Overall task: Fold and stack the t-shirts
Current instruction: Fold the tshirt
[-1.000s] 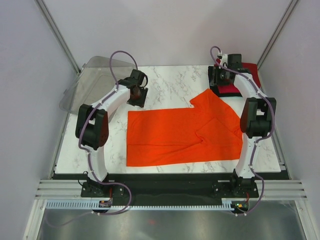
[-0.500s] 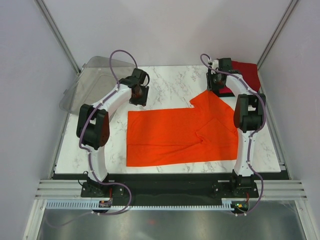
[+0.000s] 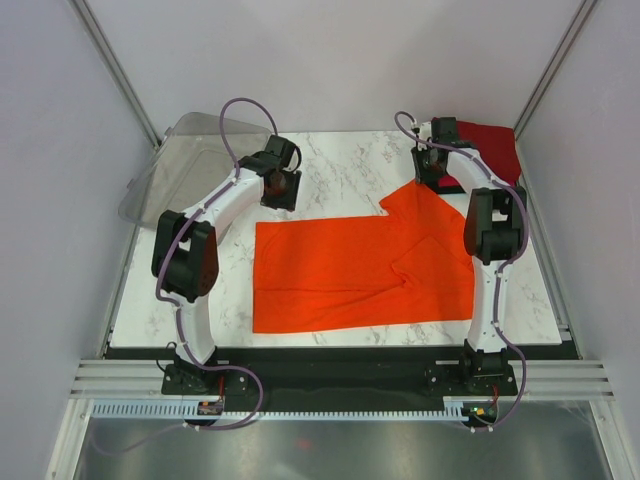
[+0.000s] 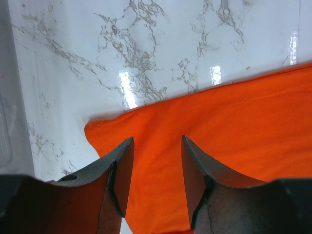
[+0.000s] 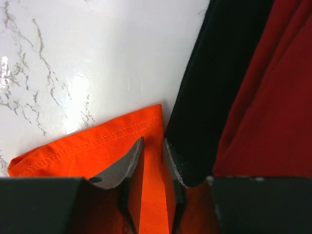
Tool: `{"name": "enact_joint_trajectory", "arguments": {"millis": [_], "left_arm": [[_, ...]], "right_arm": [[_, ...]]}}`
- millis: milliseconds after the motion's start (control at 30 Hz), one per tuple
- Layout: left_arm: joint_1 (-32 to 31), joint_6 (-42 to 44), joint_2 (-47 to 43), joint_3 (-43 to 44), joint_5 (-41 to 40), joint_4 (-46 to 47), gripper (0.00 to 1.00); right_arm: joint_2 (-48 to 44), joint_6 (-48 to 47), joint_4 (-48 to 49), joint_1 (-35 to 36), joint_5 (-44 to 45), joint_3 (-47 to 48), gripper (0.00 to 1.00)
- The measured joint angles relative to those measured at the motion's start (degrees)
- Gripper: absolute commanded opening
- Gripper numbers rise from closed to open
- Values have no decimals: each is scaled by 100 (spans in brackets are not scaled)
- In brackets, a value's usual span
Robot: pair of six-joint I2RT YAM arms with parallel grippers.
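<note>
Marbled worktop [image 3: 340, 165] carries the orange t-shirt [image 3: 350, 270] spread mid-frame, long axis running left to right. We see the left arm's [image 3: 225, 200] jaws wide open and empty above its upper-left corner; the right arm's [image 3: 490, 225] jaws stand narrow astride the upper-right hem (gripping? we cannot tell), just beside the folded black shirt [image 5: 219, 73] and dark red shirt [image 5: 273, 97].

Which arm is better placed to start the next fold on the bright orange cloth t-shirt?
Probably right. The right gripper closely brackets the sleeve hem of the bright orange cloth t-shirt; the left gripper hangs open over its far-left corner.
</note>
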Motion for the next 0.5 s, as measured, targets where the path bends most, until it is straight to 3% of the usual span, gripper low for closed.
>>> {"name": "enact_joint_trajectory", "arguments": {"millis": [133,300,500], "left_arm": [[0,0,0,0,-153,0,53],[0,2,0,4,-363,-33,52],[0,4,0,31,-575,-179,52]], "right_arm": [[0,-22,13,109,26,0,12],[0,-50,15,214,68,-2,0],[-26,-28,129,280,138,-138,0]]}}
